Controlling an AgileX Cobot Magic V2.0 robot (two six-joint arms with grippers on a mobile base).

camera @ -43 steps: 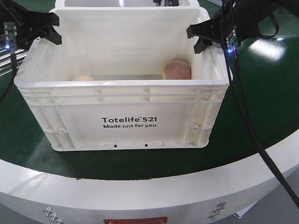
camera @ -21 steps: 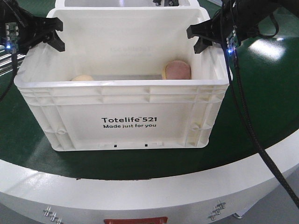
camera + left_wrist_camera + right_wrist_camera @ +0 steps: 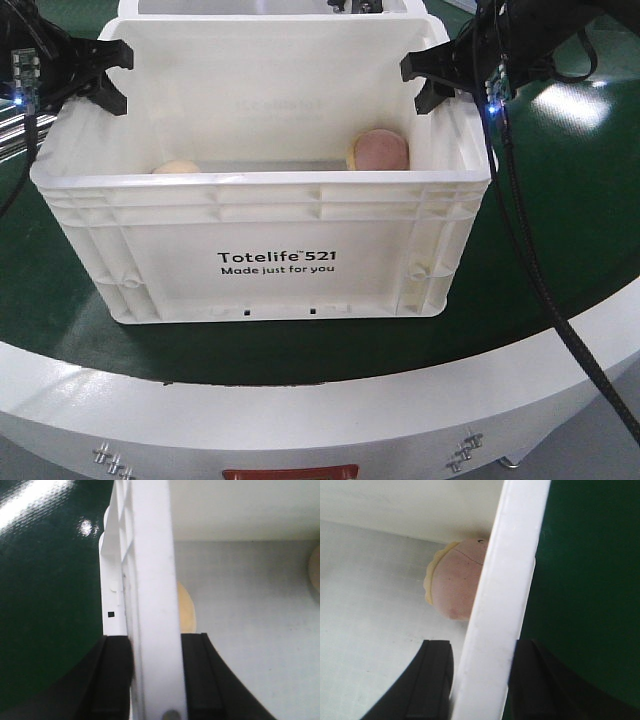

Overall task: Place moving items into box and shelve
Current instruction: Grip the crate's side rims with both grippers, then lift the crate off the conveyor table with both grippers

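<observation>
Cream ball [image 3: 176,166] and pinkish ball [image 3: 380,150] are in your tote [image 3: 270,200] (packing done). The left gripper [image 3: 118,78] and right gripper [image 3: 415,88] straddle its walls, jaws clamped. Shelving remains.

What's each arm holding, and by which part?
The left gripper straddles the left wall's top rim of the large off-white plastic tote, the right gripper the right wall's. The jaws actually clamp the walls.
</observation>
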